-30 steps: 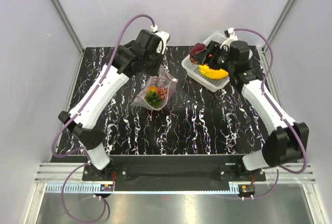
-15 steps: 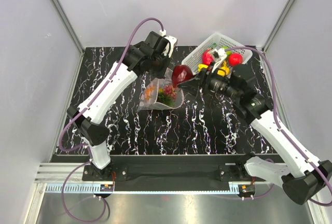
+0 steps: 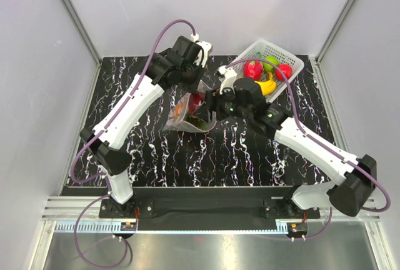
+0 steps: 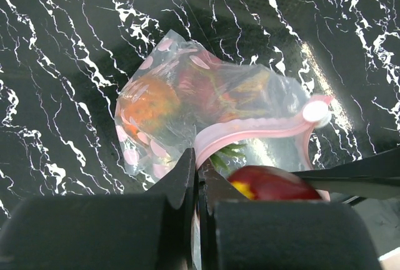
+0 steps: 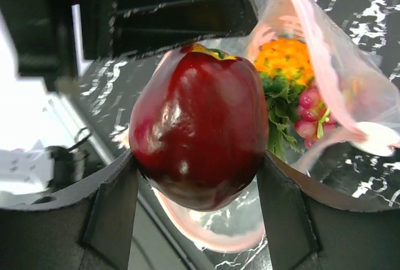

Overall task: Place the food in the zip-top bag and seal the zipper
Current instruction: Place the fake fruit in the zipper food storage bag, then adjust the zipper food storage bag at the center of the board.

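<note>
The left end effector is shut tight on the thin pink zipper strip, pinching one lip and holding it up. Below and beyond it, the clear crinkly spotted bag rests on the black marbled surface. The bag's closed end points away from the left end effector and its open mouth rises toward it. Inside the bag lie an orange toy pineapple with green leaves and small red-purple grape pieces. Just right of the mouth, the right end effector grips a glossy dark red round fruit between both fingers, at the looped zipper. Behind that end effector stands a white lattice basket with a yellow banana and red and green fruits.
</note>
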Controlling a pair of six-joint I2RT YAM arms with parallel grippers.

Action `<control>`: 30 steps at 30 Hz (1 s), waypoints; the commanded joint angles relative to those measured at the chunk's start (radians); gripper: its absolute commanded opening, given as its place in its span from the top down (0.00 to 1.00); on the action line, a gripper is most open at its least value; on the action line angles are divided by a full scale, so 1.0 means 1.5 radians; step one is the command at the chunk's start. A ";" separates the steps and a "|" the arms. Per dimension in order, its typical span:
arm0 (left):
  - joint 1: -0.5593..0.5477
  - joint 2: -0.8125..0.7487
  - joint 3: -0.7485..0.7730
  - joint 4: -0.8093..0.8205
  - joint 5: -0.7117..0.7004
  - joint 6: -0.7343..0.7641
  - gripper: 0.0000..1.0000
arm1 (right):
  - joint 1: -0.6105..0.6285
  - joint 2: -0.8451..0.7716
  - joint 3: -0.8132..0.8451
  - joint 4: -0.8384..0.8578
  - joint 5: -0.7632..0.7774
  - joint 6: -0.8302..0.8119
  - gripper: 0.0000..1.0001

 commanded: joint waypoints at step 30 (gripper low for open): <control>0.064 -0.126 -0.150 0.129 0.091 -0.008 1.00 | 0.054 -0.052 0.008 -0.144 0.231 0.102 0.41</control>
